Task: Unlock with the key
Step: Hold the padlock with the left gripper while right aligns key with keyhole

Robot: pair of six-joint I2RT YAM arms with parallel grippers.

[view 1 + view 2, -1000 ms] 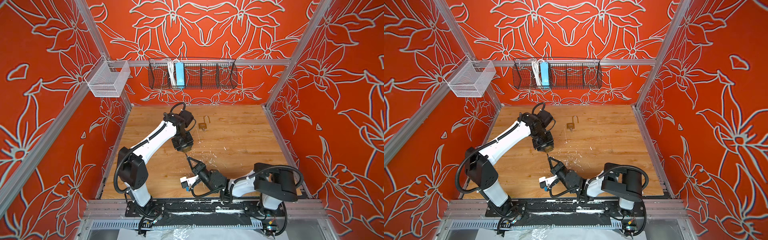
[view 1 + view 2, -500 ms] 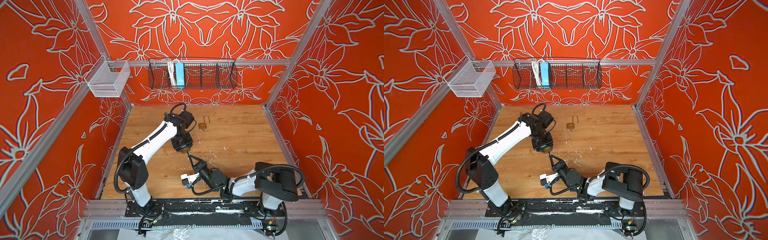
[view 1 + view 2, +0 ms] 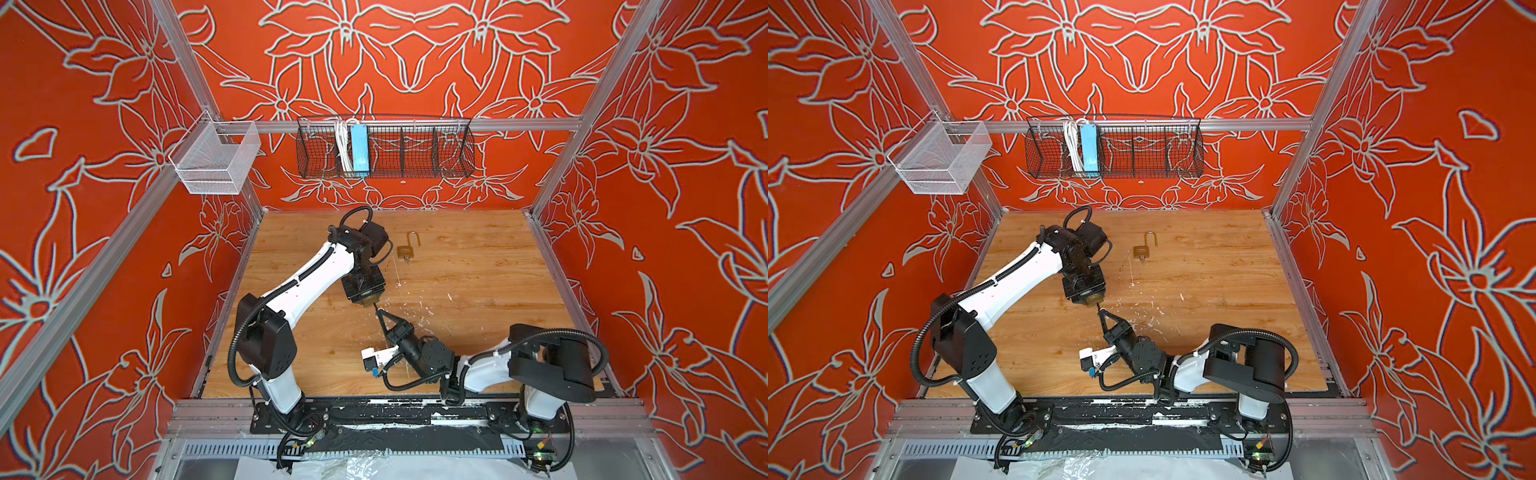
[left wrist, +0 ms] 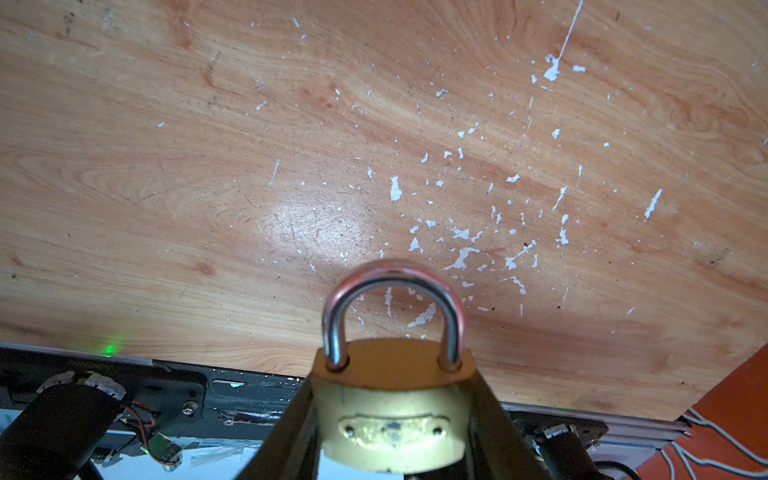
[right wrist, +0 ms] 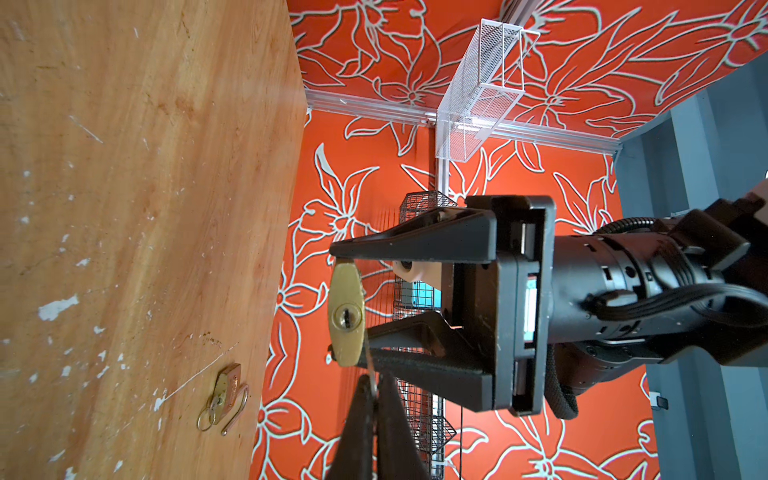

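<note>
right claw [image 3: 379,313]: we see it pinched tight on the thin silver key [image 5: 370,363].
key tip: just beside the keyhole, at the edge of the lock's underside; we cannot tell whether it touches.
left claw [image 3: 368,300]: partly spread, clamping the brass padlock with closed steel shackle [image 4: 392,415] by its sides, held above the scuffed wooden surface [image 3: 478,270].
second brass padlock with open shackle [image 3: 406,250]: farther back, flat on the surface, well apart from both claws.
black wire basket [image 3: 415,149]: we find it hung on the back wall.

The right gripper [image 3: 1101,312] holds a key [image 3: 1098,307] at the brass padlock [image 3: 1094,301] in the left gripper [image 3: 1091,297].
</note>
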